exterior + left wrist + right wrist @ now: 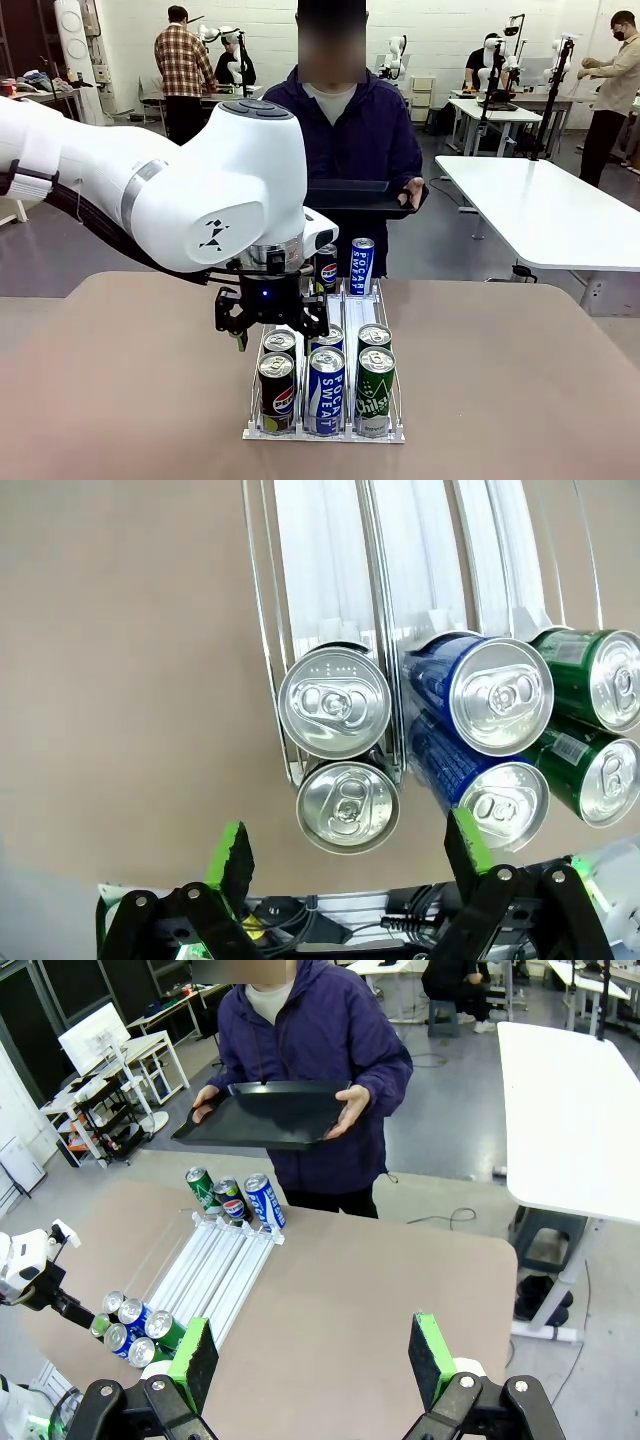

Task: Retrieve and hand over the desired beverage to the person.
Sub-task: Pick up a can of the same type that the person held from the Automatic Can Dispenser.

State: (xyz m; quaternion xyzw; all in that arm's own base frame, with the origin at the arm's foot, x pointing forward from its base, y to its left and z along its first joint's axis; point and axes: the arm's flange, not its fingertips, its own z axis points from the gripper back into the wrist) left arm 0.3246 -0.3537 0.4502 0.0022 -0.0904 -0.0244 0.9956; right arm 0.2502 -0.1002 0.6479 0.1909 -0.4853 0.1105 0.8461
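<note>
1. Green pads (232,855) of the left gripper (278,333) are spread wide with nothing pinched. It hangs over the left lane at the near end of the can rack (325,432).
2. In the left wrist view the pads sit either side of the nearest Pepsi can (347,805) in that lane, apart from it.
3. The rack's near end has three lanes with two cans each: Pepsi, then Pocari Sweat cans (326,390), then Chilsung Cider cans (375,390).
4. Just beyond the rack's far end stand three more upright cans (232,1200).
5. The right gripper (312,1360) is also spread and empty, over bare tan table (400,1280), well off to one side of the rack.
6. The person (310,1060) stands just beyond the rack's far end, holding a black tray (270,1115) in both hands.
7. I cannot tell which can is the desired beverage. Six of the cans sit in the rack.
</note>
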